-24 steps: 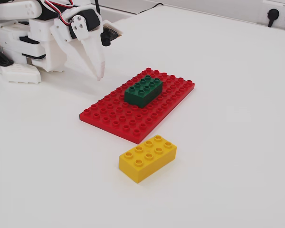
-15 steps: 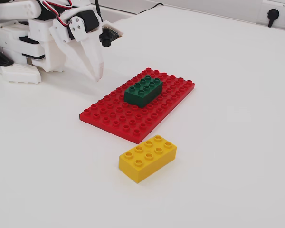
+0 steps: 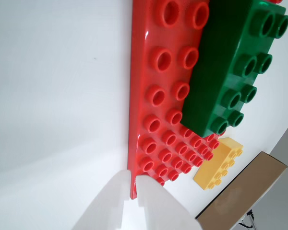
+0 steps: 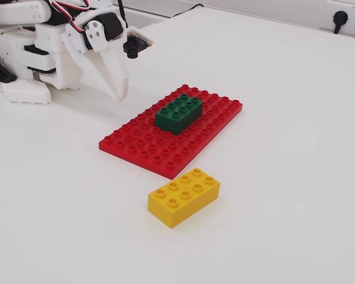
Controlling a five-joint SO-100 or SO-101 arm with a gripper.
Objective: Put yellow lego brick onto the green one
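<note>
The yellow lego brick (image 4: 183, 197) lies on the white table in front of the red baseplate in the fixed view; the wrist view shows it (image 3: 220, 164) beyond the plate's far edge. The dark green brick (image 4: 178, 112) sits on the baseplate, also in the wrist view (image 3: 225, 67). My gripper (image 4: 120, 93) hangs tips down above the table, left of the baseplate's back-left edge, away from both bricks. Its white fingers are together with nothing between them; in the wrist view the gripper (image 3: 134, 179) is just above the plate's edge.
The flat red studded baseplate (image 4: 136, 145) lies mid-table, also in the wrist view (image 3: 153, 120). The arm's white base (image 4: 29, 53) stands at the back left. Wall sockets (image 4: 341, 21) are at the far right. A brown box-like edge (image 3: 247, 191) shows past the yellow brick.
</note>
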